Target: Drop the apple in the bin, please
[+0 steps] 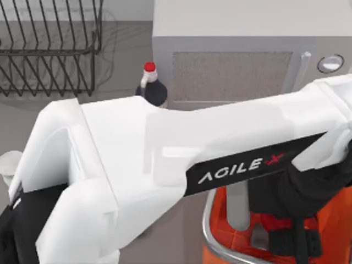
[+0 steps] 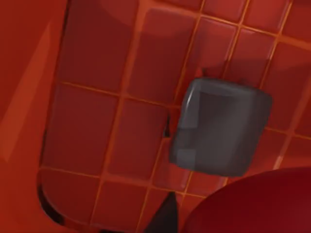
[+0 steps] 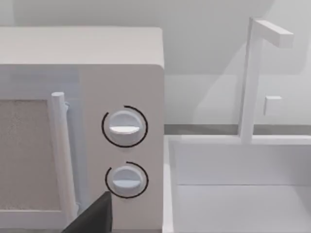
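Orange-red plastic bin (image 1: 217,234) with silver-grey rim sits at the table's near right. Left gripper (image 1: 289,234) reaches inside it; jaw state cannot be told. A rounded dark-red apple (image 2: 252,204) hangs above the gridded floor's grey square (image 2: 221,127).

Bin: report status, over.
Left claw over bin, apple above its floor. Right claw parked, facing microwave. No obstruction seen in bin.
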{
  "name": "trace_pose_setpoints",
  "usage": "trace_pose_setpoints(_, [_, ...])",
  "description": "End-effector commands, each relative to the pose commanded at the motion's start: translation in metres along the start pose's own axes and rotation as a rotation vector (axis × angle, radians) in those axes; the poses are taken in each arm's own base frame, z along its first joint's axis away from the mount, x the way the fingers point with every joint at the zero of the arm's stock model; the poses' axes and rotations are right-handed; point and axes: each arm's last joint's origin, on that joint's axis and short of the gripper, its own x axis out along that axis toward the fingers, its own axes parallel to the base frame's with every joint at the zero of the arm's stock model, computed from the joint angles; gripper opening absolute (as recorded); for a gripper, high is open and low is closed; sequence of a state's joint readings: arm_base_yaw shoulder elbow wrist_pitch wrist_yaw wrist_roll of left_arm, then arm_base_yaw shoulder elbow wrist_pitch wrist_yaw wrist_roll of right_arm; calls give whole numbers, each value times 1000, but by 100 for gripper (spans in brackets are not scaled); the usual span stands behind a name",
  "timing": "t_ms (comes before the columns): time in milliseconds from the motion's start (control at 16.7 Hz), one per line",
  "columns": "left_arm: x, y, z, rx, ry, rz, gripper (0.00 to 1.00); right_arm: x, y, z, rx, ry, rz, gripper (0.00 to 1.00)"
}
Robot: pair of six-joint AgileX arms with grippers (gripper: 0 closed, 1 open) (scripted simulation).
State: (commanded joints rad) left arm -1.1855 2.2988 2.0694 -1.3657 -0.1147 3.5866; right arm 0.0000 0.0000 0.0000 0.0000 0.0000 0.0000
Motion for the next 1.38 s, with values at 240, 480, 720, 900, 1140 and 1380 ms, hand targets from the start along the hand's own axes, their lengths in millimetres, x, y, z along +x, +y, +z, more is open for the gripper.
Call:
trace_pose_setpoints(240, [0,0,0,-1,0,0,0,0,0,0,0,0,0,100])
trace_pose_setpoints(480, [0,0,0,-1,0,0,30,0,0,0,0,0,0,100])
trace_pose_setpoints(720, [0,0,0,-1,0,0,60,0,0,0,0,0,0,100])
trace_pose_setpoints(900, [0,0,0,-1,0,0,83,0,0,0,0,0,0,100])
trace_pose_setpoints(1140, [0,0,0,-1,0,0,100,0,0,0,0,0,0,100])
trace_pose_setpoints(1380, [0,0,0,-1,0,0,100,0,0,0,0,0,0,100])
